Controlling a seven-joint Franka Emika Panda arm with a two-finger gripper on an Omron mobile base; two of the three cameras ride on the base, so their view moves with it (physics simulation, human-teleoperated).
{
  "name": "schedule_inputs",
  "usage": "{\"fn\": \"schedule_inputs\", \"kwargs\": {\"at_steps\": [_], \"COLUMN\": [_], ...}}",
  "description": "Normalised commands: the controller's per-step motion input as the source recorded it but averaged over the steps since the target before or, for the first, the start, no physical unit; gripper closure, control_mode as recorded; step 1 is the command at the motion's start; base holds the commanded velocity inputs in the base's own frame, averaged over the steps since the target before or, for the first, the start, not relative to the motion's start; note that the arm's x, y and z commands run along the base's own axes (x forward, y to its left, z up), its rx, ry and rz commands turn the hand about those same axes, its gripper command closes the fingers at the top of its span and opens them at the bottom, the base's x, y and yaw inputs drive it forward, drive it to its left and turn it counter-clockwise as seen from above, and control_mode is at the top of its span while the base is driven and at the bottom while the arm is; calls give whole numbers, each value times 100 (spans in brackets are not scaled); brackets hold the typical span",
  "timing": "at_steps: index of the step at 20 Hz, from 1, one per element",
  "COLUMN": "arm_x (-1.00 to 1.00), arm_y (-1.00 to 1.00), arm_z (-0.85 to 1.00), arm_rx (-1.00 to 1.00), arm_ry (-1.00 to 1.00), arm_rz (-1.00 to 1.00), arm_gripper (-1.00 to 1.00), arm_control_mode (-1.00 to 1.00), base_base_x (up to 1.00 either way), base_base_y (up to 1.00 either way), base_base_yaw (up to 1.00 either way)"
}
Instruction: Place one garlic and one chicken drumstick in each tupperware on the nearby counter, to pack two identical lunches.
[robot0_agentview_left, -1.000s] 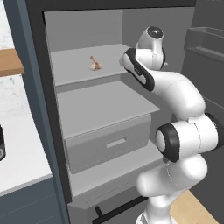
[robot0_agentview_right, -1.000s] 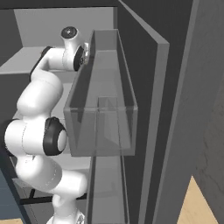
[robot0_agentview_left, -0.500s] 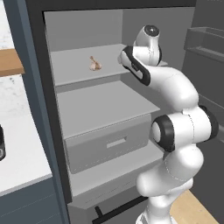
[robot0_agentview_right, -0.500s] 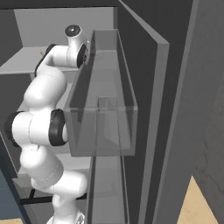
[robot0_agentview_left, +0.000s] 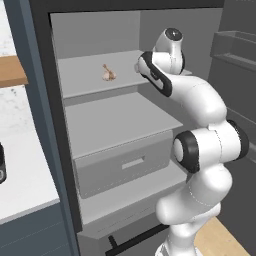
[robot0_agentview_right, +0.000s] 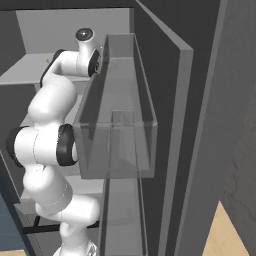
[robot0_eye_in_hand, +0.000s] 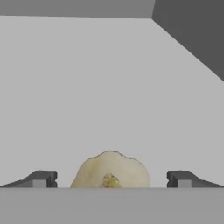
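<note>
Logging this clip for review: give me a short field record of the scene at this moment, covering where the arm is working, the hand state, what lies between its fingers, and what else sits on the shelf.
setting: open fridge, arm reaching onto the upper shelf
hand: open, fingers wide apart, holding nothing
between the fingers: garlic, lying on the shelf floor, untouched on either side
also on the upper shelf: chicken drumstick, left of the arm in the left base view
below: drawer shut
door side: clear door bin, seemingly empty
</note>
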Motion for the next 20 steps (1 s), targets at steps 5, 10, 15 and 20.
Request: {"fn": "schedule_inputs", "kwargs": {"at_steps": [5,10,15,20], "arm_x": [0,-9,-99,-100], "arm_y": [0,0,0,0], "arm_z": [-10,2,36,12], "arm_rx": [2,0,0,-1], "arm_ry": [0,-4,-24,-4], "arm_rz": [0,0,5,7], "arm_gripper": [100,100,100,100], "arm_control_mode": [-100,-100,-100,-100], "base_base_x": [0,0,0,0], "base_base_y": [0,0,0,0], "base_base_yaw": [0,0,0,0]}}
